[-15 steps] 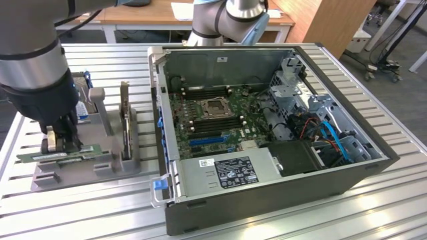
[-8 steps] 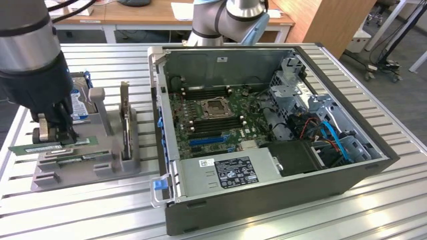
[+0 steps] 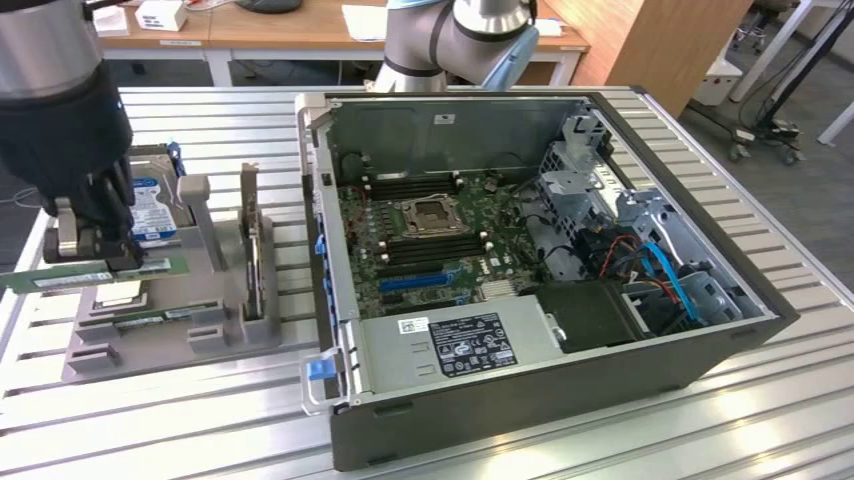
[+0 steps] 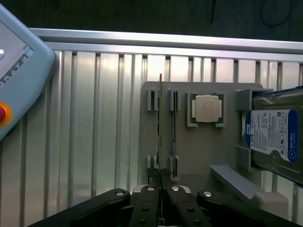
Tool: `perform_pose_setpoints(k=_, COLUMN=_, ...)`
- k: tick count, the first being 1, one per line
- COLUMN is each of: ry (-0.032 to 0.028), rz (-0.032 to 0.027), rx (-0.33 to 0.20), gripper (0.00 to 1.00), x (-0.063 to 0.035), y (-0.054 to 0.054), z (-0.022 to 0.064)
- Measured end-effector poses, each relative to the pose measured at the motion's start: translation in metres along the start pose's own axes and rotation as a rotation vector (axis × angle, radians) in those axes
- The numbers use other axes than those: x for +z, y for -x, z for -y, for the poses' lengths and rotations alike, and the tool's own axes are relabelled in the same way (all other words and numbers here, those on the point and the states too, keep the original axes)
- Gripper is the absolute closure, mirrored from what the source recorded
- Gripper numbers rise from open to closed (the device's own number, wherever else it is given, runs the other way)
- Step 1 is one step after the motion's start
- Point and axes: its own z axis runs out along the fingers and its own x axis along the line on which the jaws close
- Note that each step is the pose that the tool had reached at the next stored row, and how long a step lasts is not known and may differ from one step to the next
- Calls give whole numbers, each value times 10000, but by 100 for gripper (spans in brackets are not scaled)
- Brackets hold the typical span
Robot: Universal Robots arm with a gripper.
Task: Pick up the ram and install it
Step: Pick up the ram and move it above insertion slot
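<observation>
Pincer (image 3: 100, 262) clamped narrow on the ram (image 3: 160, 268). Stick is held level over the grey holder (image 3: 174, 345) on the tabletop (image 3: 200, 420), at 9 o'clock of the open PC case (image 3: 534, 400) in ext. view. 2nd stick (image 3: 163, 317) sits in the holder, approx. 5 o'clock of pincer. Blue-label HDD (image 3: 154, 205) at 1 o'clock. Wrist view: ram edge-on in the grip, CPU (image 4: 208, 108) in holder pocket.
</observation>
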Motion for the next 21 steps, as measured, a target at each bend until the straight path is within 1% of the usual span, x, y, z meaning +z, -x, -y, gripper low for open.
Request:
perform_pose_setpoints(k=11, ry=0, rz=1, rx=26, gripper=89, x=-329, y=7, z=-17)
perform_pose_setpoints(k=17, ry=0, rz=1, rx=35, gripper=89, x=-476, y=11, z=-25)
perform_pose_setpoints(k=21, ry=0, rz=2, rx=39, gripper=89, x=-549, y=12, z=-29)
